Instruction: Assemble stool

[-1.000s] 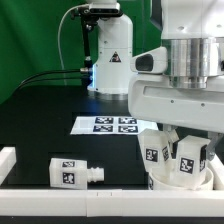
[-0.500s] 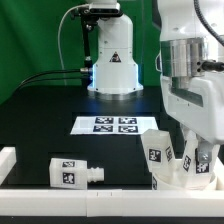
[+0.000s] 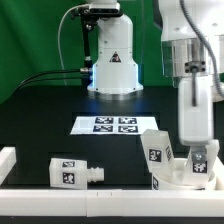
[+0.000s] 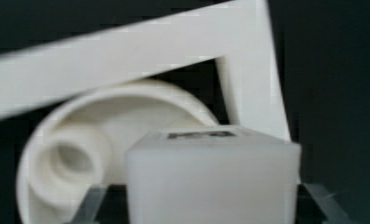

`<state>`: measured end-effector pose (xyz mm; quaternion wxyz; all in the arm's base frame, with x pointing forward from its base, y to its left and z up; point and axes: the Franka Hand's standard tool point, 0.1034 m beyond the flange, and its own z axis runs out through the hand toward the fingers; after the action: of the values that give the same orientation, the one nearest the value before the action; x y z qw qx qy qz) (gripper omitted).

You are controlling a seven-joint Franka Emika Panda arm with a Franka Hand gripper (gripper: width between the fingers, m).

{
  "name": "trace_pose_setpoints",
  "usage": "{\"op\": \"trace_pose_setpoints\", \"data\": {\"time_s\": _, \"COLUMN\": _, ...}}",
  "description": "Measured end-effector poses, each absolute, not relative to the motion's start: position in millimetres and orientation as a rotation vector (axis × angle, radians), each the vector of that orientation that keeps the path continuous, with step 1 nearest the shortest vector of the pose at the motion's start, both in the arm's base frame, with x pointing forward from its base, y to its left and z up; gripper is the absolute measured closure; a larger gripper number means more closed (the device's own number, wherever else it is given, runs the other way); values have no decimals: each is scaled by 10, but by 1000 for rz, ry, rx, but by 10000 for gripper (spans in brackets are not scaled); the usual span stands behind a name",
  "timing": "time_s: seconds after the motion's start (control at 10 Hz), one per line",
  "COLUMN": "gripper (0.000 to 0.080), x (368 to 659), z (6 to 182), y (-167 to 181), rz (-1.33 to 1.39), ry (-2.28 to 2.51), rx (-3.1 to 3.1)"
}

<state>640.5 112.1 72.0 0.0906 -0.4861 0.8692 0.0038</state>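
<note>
Your gripper (image 3: 197, 150) is down at the near corner of the counter (image 3: 40, 110) on the exterior view's right, with the arm standing close to vertical above it. In the wrist view the gripper (image 4: 208, 205) straddles a leg (image 4: 214, 170). One of the fingers (image 4: 104, 203) shows on each side of that white block. The pads are pressing on it, not just flanking it, so take the grip as confirmed.

That leg (image 3: 203, 160) stands upright with its tag facing the camera, over the seat (image 3: 175, 181). Just beside it, toward the exterior view's left, a second leg (image 3: 155, 150) is tilted on the same disc. From the wrist you can see the seat (image 4: 84, 150) lying flat just behind the block, with a round socket in its face. The border rail (image 4: 244, 60) turns its corner beyond it.

Further out, a loose leg (image 3: 72, 172) lies on its side by the near edge, toward the exterior view's left, its peg end pointing toward the seat. The border rail (image 3: 60, 190) runs along that near edge. The marker board (image 3: 113, 124) lies flat mid-counter, well apart from the stool parts.
</note>
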Motion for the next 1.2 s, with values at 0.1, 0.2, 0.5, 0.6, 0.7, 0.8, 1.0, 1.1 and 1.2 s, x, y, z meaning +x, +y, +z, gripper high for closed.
{"op": "trace_pose_setpoints", "data": {"time_s": 0.1, "gripper": 465, "x": 6403, "z": 707, "y": 1160, "rz": 10, "ry": 2571, "rx": -1424}}
{"op": "trace_pose_setpoints", "data": {"time_s": 0.2, "gripper": 465, "x": 6394, "z": 707, "y": 1159, "rz": 12, "ry": 2582, "rx": -1373}}
{"op": "trace_pose_setpoints", "data": {"time_s": 0.5, "gripper": 461, "x": 6390, "z": 703, "y": 1166, "rz": 2, "ry": 2545, "rx": -1440}}
{"op": "trace_pose_setpoints", "data": {"time_s": 0.6, "gripper": 227, "x": 6390, "z": 704, "y": 1166, "rz": -5, "ry": 2513, "rx": -1495}}
{"op": "trace_pose_setpoints", "data": {"time_s": 0.7, "gripper": 227, "x": 6416, "z": 762, "y": 1161, "rz": -36, "ry": 2370, "rx": -1699}}
{"op": "trace_pose_setpoints", "data": {"time_s": 0.8, "gripper": 173, "x": 6450, "z": 845, "y": 1159, "rz": -79, "ry": 2154, "rx": -1953}}
{"op": "trace_pose_setpoints", "data": {"time_s": 1.0, "gripper": 155, "x": 6445, "z": 858, "y": 1156, "rz": -108, "ry": 1925, "rx": -2193}}
{"op": "trace_pose_setpoints", "data": {"time_s": 1.1, "gripper": 151, "x": 6446, "z": 857, "y": 1150, "rz": -117, "ry": 1863, "rx": -2248}}
{"op": "trace_pose_setpoints", "data": {"time_s": 1.2, "gripper": 150, "x": 6446, "z": 857, "y": 1148, "rz": -124, "ry": 1818, "rx": -2286}}
